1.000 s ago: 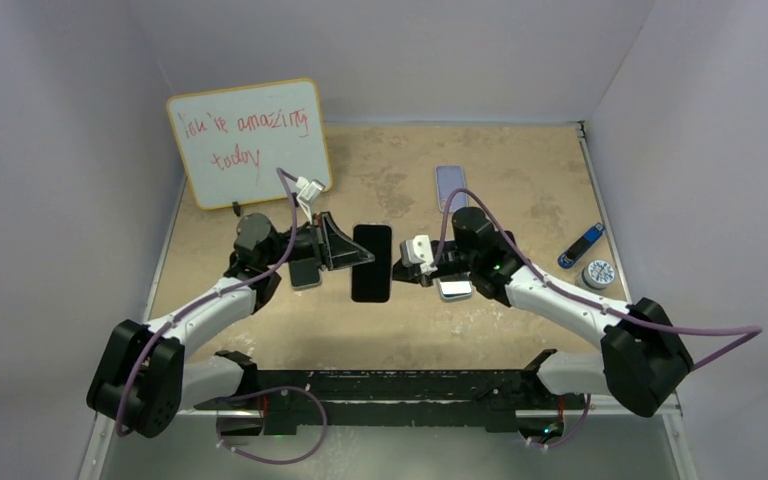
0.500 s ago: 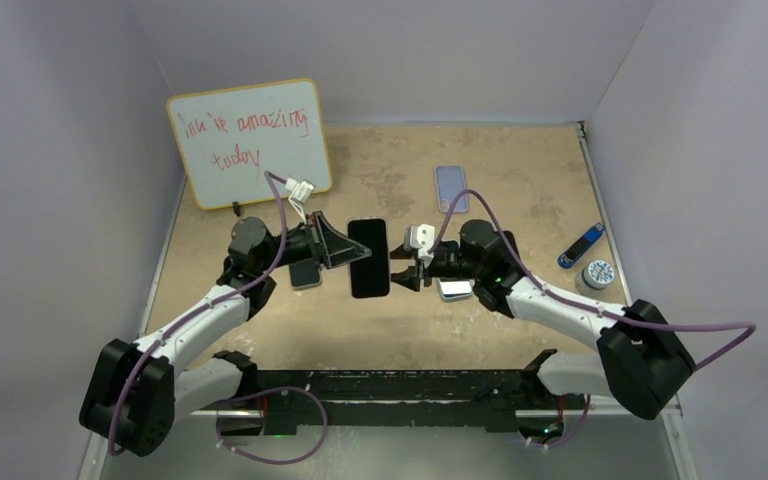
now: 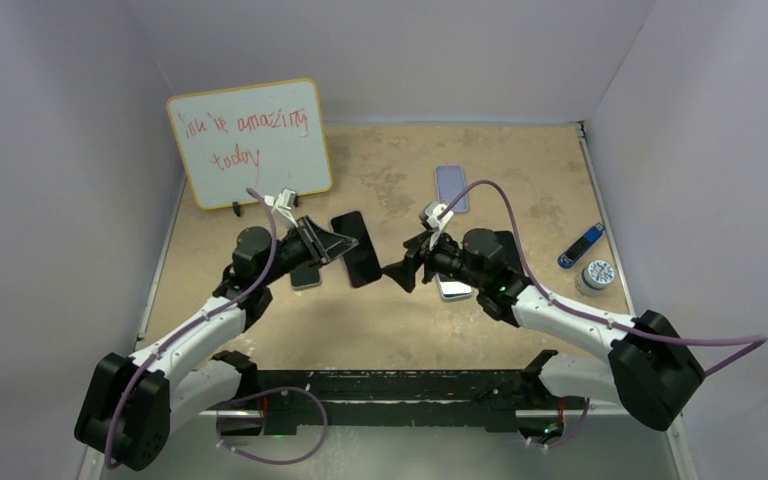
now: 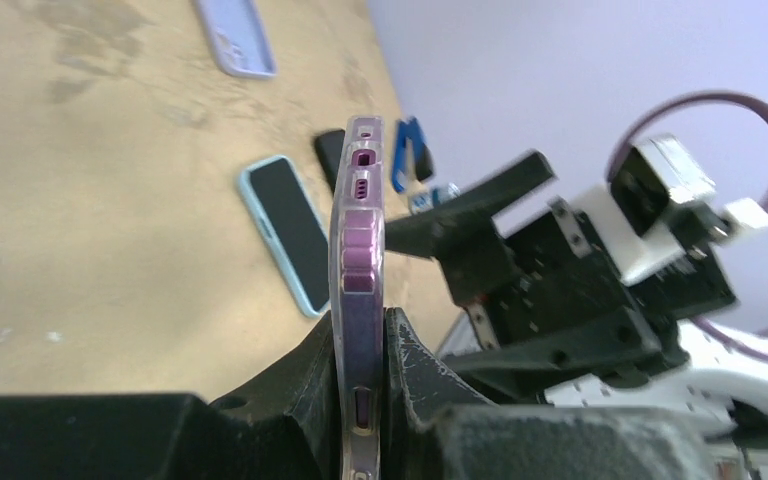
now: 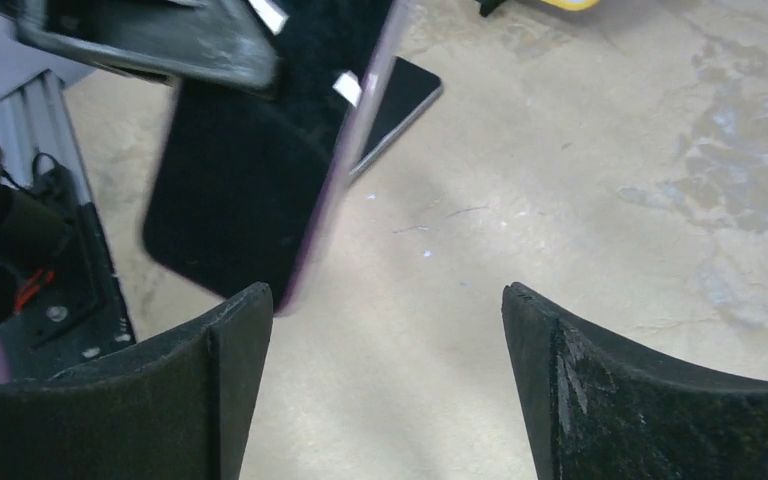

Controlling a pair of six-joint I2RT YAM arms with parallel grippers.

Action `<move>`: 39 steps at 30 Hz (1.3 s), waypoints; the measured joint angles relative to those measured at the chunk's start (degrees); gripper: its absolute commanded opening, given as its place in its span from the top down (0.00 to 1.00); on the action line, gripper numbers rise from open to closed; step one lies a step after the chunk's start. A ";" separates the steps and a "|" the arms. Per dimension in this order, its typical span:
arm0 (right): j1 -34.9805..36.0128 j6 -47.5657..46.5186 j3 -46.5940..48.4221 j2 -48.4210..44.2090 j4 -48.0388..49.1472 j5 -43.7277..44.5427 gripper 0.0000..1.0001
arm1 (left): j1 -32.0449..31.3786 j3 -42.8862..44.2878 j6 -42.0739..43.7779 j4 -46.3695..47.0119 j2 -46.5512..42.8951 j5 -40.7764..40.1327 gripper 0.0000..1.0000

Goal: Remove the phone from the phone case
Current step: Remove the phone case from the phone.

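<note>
The sandy beige table carries a white board with yellow frame and red writing at its far left. Above the table's middle hangs the black phone in a clear purple case, tilted. The left jaws are closed tight on it, front and back. The right jaws stand wide apart and empty – just beside the phone, not touching. A pale blue cased phone lies flat on the table.

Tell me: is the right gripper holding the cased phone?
No, the right gripper is open and empty; the left gripper clamps the cased phone.
</note>
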 measured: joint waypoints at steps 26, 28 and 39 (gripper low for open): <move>11.06 10.71 11.43 10.47 -11.54 11.02 0.13 | -1.11 -7.08 -3.85 3.78 4.33 -15.91 1.00; 11.82 10.10 13.05 11.98 -14.12 12.22 0.13 | -1.33 -7.08 -3.48 3.15 4.31 -16.22 1.00; 13.51 8.57 17.07 16.68 -20.63 14.40 0.17 | -2.25 -7.06 -2.23 2.32 4.33 -17.46 1.00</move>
